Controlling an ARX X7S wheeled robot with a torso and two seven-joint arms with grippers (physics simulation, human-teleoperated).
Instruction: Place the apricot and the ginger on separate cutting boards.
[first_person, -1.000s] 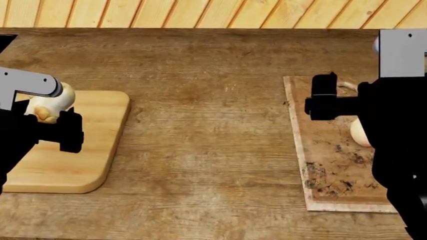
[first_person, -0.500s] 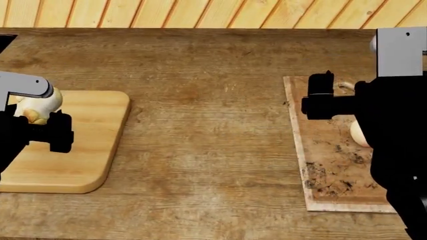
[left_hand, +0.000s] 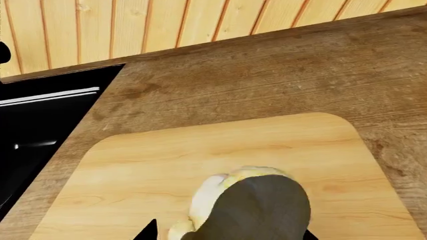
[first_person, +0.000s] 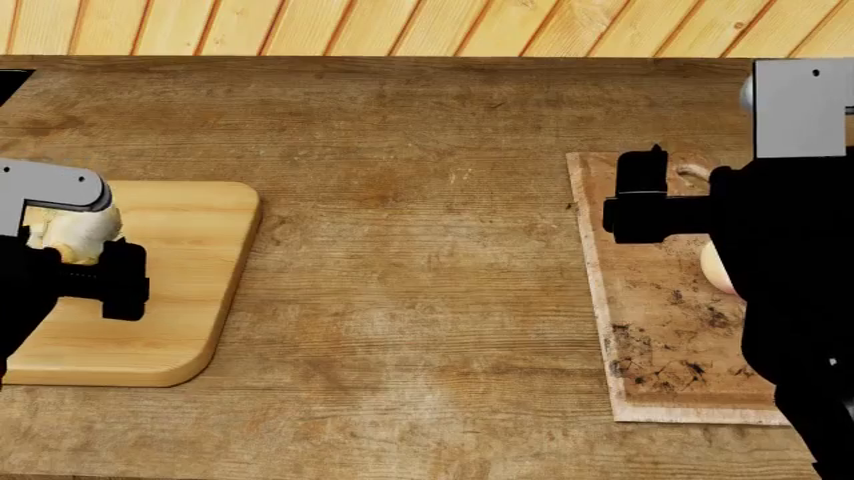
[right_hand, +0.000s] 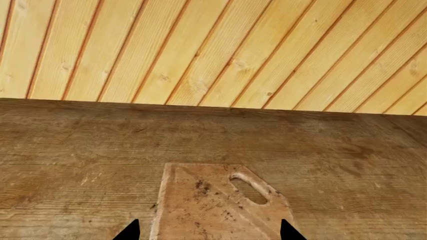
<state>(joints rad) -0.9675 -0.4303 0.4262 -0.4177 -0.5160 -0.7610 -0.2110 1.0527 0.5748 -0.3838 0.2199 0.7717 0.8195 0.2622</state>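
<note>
My left tool grips the lumpy whitish-cream ginger root low over the thick light-wood cutting board; I should lower until it touches, then release gently so it cannot roll. The smooth cream-pink apricot lies on the stained dark-brown board, with my right tool spread wide above.

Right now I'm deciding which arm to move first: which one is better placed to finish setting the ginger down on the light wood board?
Left. Its tool is over the light wood cutting board with the ginger right at it. The right tool is above the dark stained board, across the table.
</note>
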